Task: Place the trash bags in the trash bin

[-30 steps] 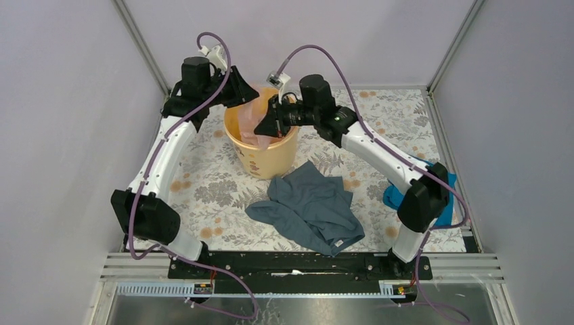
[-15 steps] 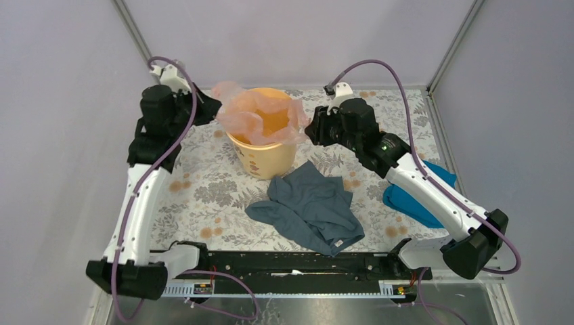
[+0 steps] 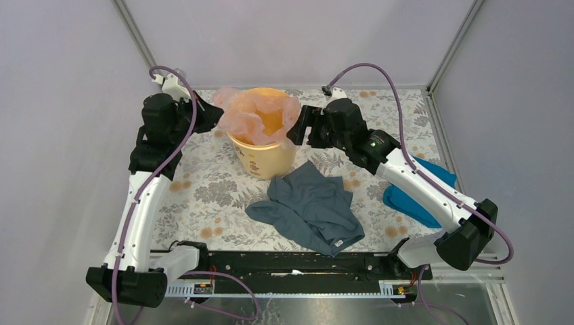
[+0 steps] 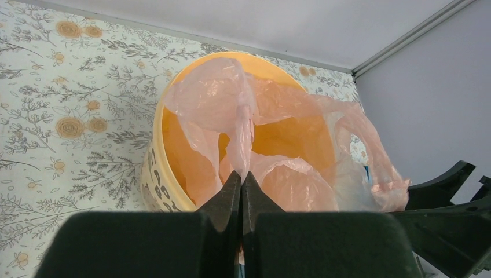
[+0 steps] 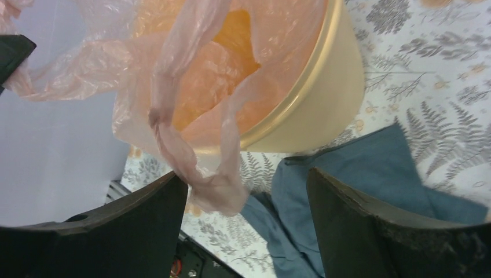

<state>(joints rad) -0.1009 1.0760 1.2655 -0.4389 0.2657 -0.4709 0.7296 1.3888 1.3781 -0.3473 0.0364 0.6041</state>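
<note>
Garment (image 3: 308, 206), grey-blue, lies at 5 o'clock of the trash bin (image 3: 264, 162). The trash bag (image 3: 260, 114) spills over its rim. Your left gripper (image 4: 241, 176) pinches it at 9 o'clock, and your right gripper (image 5: 246, 176) is spread wide at 3 o'clock.

No legible text or labels anywhere
</note>
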